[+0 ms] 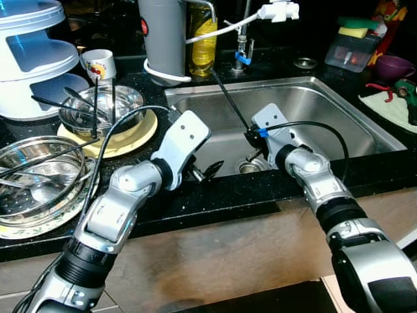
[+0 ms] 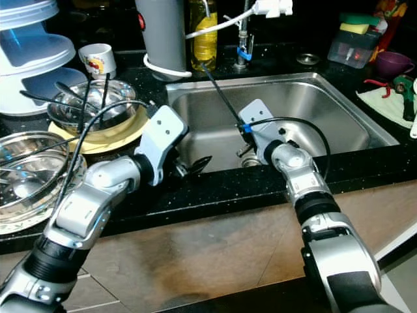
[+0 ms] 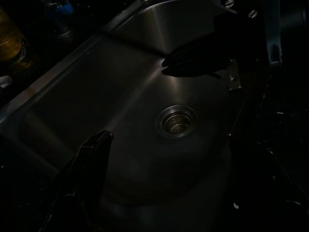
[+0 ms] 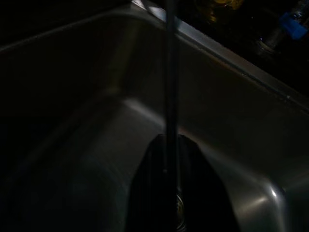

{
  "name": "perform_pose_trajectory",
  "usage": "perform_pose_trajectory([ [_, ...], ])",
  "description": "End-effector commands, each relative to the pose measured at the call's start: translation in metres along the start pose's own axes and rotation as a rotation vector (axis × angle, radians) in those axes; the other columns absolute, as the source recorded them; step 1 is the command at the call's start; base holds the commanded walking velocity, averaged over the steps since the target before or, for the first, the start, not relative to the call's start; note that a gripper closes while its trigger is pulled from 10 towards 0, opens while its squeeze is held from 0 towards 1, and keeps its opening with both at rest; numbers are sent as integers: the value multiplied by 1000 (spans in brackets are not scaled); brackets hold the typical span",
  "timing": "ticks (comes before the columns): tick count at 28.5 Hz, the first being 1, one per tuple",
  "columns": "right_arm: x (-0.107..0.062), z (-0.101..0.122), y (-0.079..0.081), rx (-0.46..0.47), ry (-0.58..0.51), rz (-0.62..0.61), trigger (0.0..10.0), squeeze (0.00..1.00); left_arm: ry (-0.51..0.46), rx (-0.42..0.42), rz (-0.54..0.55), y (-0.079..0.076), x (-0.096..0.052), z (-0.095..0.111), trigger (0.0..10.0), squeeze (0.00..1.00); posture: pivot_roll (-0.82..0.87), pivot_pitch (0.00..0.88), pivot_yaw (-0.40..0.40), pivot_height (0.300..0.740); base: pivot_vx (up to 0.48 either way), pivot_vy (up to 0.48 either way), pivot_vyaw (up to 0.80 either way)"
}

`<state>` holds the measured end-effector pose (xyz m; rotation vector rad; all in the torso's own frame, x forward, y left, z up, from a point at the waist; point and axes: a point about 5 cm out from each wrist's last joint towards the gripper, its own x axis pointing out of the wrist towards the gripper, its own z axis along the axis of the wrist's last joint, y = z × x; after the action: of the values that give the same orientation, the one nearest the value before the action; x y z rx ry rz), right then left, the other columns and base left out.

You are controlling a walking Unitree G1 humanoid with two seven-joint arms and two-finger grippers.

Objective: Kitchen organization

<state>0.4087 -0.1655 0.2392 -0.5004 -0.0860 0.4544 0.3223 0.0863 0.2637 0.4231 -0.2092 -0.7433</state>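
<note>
Steel sink basin (image 1: 339,117): my right hand (image 1: 251,138) clamps a thin black rod (image 1: 228,101), slanting up toward the yellow bottle. Left hand (image 1: 207,171) gapes empty over the near rim, left of the drain (image 3: 176,121).

So we've got the sink (image 1: 339,111) set into the counter (image 1: 215,195) right in front of us, drain (image 1: 248,167) in its floor. Left of it on the counter sits a bowl (image 1: 101,107) on a plate (image 1: 140,134), with a bigger bowl (image 1: 39,179) nearer us. Behind the sink's left corner stand a jug (image 1: 163,39) and a bottle (image 1: 203,45). The tap (image 1: 243,49) is behind the sink, with a container (image 1: 352,52) off at the back right.
</note>
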Motion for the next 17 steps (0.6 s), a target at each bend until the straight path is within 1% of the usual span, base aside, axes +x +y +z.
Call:
perform_pose_trajectory([
  [1, -3, -14, 2, 8, 56, 14, 10000, 1000, 30, 0, 0, 0, -3, -6, 10000, 0, -82, 150, -24, 740, 0, 0, 0],
  [4, -3, -13, 1, -9, 52, -4, 10000, 1000, 31, -18, -2, -1, -3, -6, 10000, 0, -83, 148, -23, 740, 0, 0, 0],
  [5, -3, -13, 0, -6, 49, -10, 10000, 600, 31, -24, -4, -1, -3, -6, 10000, 0, -83, 148, -23, 740, 0, 0, 0],
  [6, -3, -12, -1, 5, 41, -22, 10000, 0, 31, -33, -5, -2, -3, -6, 10000, 0, -84, 146, -25, 740, 0, 0, 0],
  [12, -3, -10, -5, 62, 3, -55, 10000, 0, 40, -55, -11, -1, -5, -5, 10000, 0, -82, 147, -26, 740, 0, 0, 0],
  [14, -3, -5, -7, 113, -36, -70, 10000, 0, 48, -43, -22, 1, -9, -3, 10000, 0, -78, 152, -26, 740, 0, 0, 0],
  [15, -3, -5, -7, 113, -36, -70, 10000, 0, 48, -43, -22, 1, -9, -3, 10000, 0, -78, 152, -26, 740, 0, 0, 0],
  [16, -3, -2, -8, 135, -57, -75, 10000, 0, 48, -37, -26, 3, -11, -1, 10000, 0, -78, 152, -26, 740, 0, 0, 0],
  [17, -3, 1, -8, 159, -83, -76, 10000, 0, 27, -50, -31, 7, -15, 5, 10000, 0, -78, 152, -26, 740, 0, 0, 0],
])
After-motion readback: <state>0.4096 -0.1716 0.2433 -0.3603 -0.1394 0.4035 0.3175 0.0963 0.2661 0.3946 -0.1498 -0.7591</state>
